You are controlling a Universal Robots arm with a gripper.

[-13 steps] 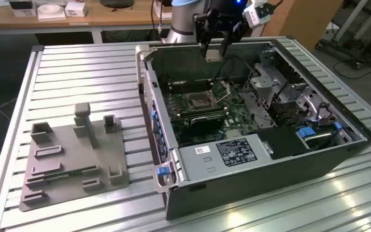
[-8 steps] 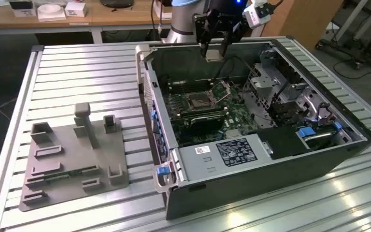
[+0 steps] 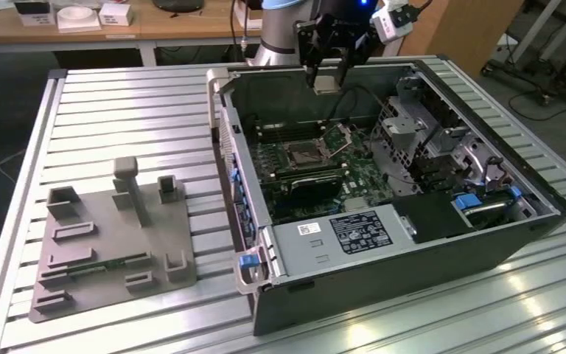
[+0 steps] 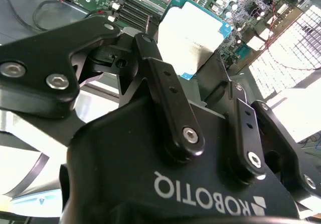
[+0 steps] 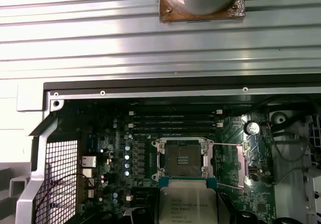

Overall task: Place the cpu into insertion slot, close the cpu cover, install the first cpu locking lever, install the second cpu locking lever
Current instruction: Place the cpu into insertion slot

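My gripper (image 3: 326, 81) hangs above the back of the open computer case, shut on the cpu (image 3: 327, 87), a small flat square chip with a silvery top. In the second wrist view the cpu (image 4: 193, 33) sits between the black fingers (image 4: 160, 78). The insertion slot (image 3: 308, 153) lies below on the green board, dark, square and bare inside. In the first wrist view the cpu (image 5: 186, 203) hovers just beside the insertion slot (image 5: 181, 159). The cpu cover (image 5: 228, 166) is swung open to the side of the slot; in the exterior view the cpu cover (image 3: 345, 135) stands tilted up.
The case walls (image 3: 226, 140) surround the board. A grey box with a white label (image 3: 362, 232) fills the case's near end; drive cages and cables (image 3: 430, 140) are on the exterior view's right. Memory slots (image 5: 173, 121) run beside the socket. A grey fixture plate (image 3: 106, 243) lies on the slatted table.
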